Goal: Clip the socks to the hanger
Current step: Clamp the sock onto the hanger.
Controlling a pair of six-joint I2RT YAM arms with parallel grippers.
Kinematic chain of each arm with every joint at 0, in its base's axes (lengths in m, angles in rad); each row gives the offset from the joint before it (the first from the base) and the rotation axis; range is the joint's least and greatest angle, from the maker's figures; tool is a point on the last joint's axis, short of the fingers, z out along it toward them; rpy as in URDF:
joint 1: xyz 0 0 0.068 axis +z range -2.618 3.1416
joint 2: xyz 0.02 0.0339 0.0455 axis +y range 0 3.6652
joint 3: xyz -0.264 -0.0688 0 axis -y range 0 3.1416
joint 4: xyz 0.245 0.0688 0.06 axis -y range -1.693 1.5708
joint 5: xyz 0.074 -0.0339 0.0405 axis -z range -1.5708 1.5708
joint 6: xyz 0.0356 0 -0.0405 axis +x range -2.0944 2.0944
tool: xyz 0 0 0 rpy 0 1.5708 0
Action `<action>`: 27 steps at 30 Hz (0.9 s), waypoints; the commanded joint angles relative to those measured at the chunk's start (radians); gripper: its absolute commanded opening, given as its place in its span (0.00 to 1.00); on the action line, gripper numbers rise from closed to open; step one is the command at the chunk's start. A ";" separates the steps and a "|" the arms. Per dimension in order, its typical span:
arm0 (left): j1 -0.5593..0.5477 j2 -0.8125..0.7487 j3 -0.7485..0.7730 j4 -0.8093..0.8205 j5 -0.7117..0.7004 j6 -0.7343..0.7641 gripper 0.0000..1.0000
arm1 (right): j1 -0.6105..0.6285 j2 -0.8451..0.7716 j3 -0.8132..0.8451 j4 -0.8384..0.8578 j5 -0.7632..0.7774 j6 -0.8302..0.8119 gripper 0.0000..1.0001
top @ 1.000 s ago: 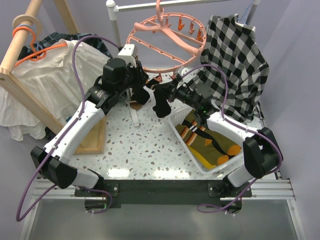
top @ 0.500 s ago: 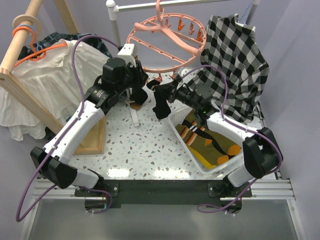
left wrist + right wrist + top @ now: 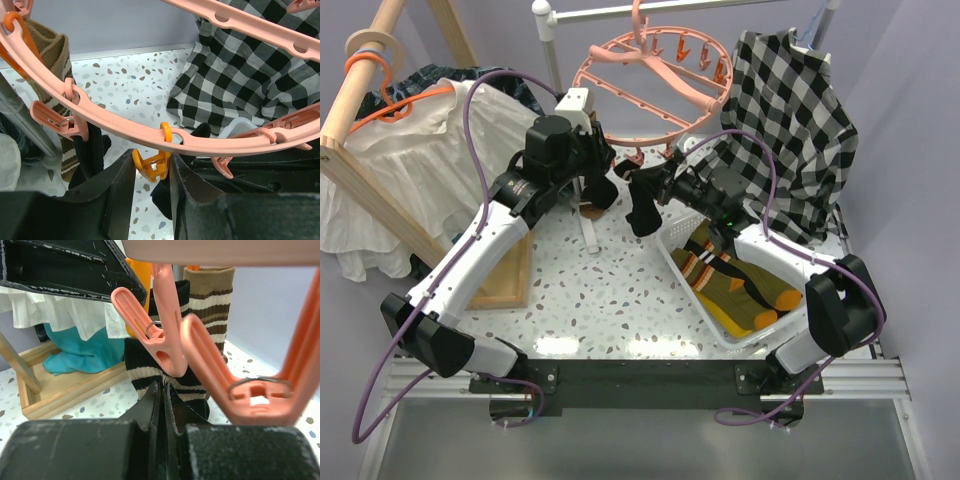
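both gripping | left hand [image 3: 151, 161]: orange clip [image 3: 150, 170] (wrist view) | right hand [image 3: 652, 186]: black sock [image 3: 642, 212] (top)

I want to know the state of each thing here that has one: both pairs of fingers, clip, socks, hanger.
left gripper: fingers closed on the orange clip.
right gripper: fingers shut on the dark sock.
orange clip: hanging from the hanger, squeezed.
dark sock: dangling, not yet clipped.
brown striped sock: hanging under the hanger.
olive socks: lying in the white basket, unclipped.
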 commanded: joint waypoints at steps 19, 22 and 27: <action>0.007 0.001 0.039 0.015 0.059 -0.040 0.00 | -0.002 -0.003 0.053 0.099 -0.010 0.027 0.00; 0.006 0.003 0.042 0.015 0.065 -0.044 0.00 | -0.002 0.002 0.056 0.108 -0.014 0.036 0.00; 0.007 0.003 0.042 0.018 0.067 -0.047 0.00 | -0.003 0.003 0.057 0.120 -0.017 0.051 0.00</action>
